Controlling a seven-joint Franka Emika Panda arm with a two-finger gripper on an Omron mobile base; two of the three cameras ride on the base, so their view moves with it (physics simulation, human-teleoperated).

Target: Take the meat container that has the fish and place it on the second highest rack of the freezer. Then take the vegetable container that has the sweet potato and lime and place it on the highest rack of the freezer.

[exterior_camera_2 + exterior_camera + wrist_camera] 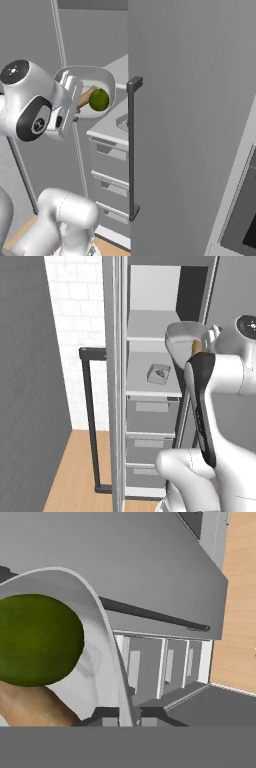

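1. White tiled wall and a strip of wooden floor frame the freezer [150, 381], which stands with its door swung open to show pale shelves above grey drawers.
2. Held up in front of the open compartment is the vegetable container [86, 91], a pale bowl-like tub tipped somewhat toward the arm; the lime [99, 99] rests against the sweet potato [86, 97] inside it.
3. The gripper [126, 716] has its jaws pressed onto the container's thin rim, one tip on each side of the wall, as the hand view shows.
4. On the lower of the two shelves sits the meat container [159, 374] with the fish [160, 374] in it, so the first half of the task looks done and the second delivery is in hand.
5. The highest rack [150, 325] lies just beyond the container, at about its height.
6. The next move likely calls for pushing the tub forward over that shelf, levelling it so the lime does not roll out, lowering until it rests, then parting the jaws.
7. The black door handle [133, 150] stands close by on the right; the arm needs room past it.
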